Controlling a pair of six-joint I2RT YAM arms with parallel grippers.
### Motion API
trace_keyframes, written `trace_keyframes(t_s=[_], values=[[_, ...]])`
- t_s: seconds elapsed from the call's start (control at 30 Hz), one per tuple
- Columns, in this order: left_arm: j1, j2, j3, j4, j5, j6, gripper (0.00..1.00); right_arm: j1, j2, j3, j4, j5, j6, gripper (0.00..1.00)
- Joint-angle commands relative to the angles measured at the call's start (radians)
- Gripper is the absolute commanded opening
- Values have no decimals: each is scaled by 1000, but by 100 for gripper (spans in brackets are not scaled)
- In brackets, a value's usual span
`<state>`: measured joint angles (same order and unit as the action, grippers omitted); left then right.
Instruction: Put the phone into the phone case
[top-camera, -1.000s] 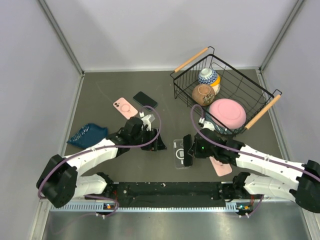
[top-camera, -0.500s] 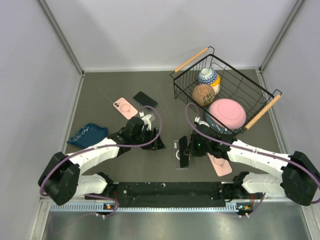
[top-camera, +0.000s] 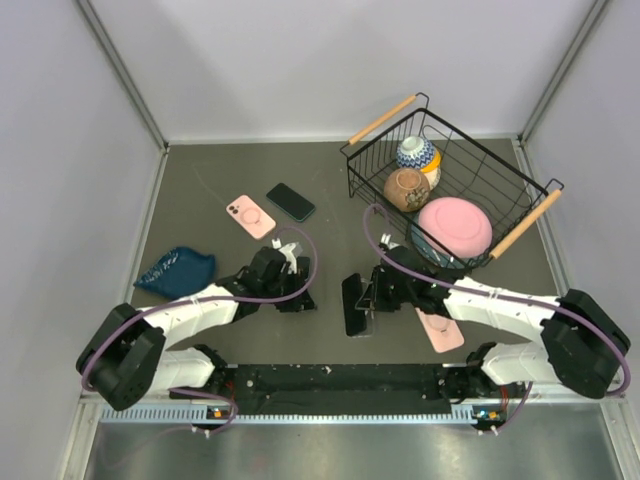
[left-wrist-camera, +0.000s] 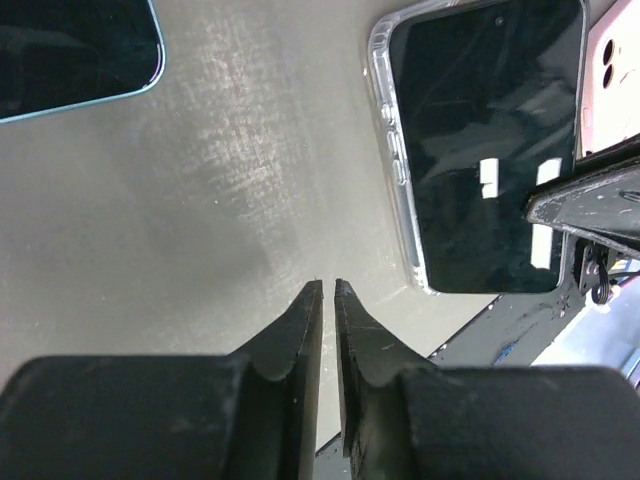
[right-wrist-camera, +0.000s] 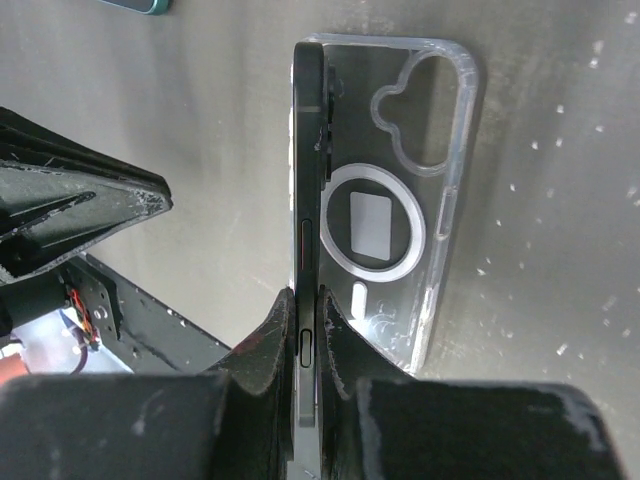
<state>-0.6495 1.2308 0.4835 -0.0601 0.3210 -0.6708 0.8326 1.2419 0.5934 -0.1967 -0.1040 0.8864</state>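
My right gripper (right-wrist-camera: 307, 295) is shut on a black phone (right-wrist-camera: 308, 170), held on its long edge. The phone stands along the left rim of the clear phone case (right-wrist-camera: 400, 200), which lies flat on the table with its ring and camera cutout showing. From above, the phone (top-camera: 353, 303) leans just left of the case (top-camera: 369, 322), with the right gripper (top-camera: 378, 300) beside it. My left gripper (top-camera: 303, 297) hovers left of them, its jaws nearly together with nothing between. In the left wrist view the phone's dark screen (left-wrist-camera: 485, 150) sits against the case rim (left-wrist-camera: 392, 150), ahead of the left gripper (left-wrist-camera: 328, 285).
A wire basket (top-camera: 520, 200) with bowls stands at the back right. A pink phone case (top-camera: 251, 215) and a second dark phone (top-camera: 290, 201) lie at the back left, a blue cloth (top-camera: 175, 268) at the left. Another pink case (top-camera: 442, 330) lies under the right arm.
The right gripper has carried the phone leftward across the clear case to its left rim. The left gripper's jaws have closed from wide open, and it has drawn back slightly.
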Motion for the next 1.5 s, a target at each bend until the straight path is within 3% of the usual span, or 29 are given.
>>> trace_keyframes(t_s=[0.0,0.17,0.4,0.57,0.9,1.07,1.3,1.47], values=[[-2,-11,-19,52,-2,-33,10,-7,68,-26,135,-60,-15,0],[-1,-19,-29,51,-17,-44,8,-9,131,-40,241,-129,-21,0],[-1,-25,-57,117,1,-72,13,-6,166,-52,260,-131,-17,0],[-2,-11,-57,121,-3,-76,25,-1,151,-34,200,-80,-24,12],[-1,29,-54,181,24,-92,32,-1,94,9,77,1,-53,31],[-1,50,-46,218,46,-96,36,-1,56,22,34,32,-72,47],[-2,101,-23,244,55,-87,42,2,62,28,63,-6,-107,65],[-2,153,-10,272,75,-90,43,10,99,32,95,-25,-110,70]])
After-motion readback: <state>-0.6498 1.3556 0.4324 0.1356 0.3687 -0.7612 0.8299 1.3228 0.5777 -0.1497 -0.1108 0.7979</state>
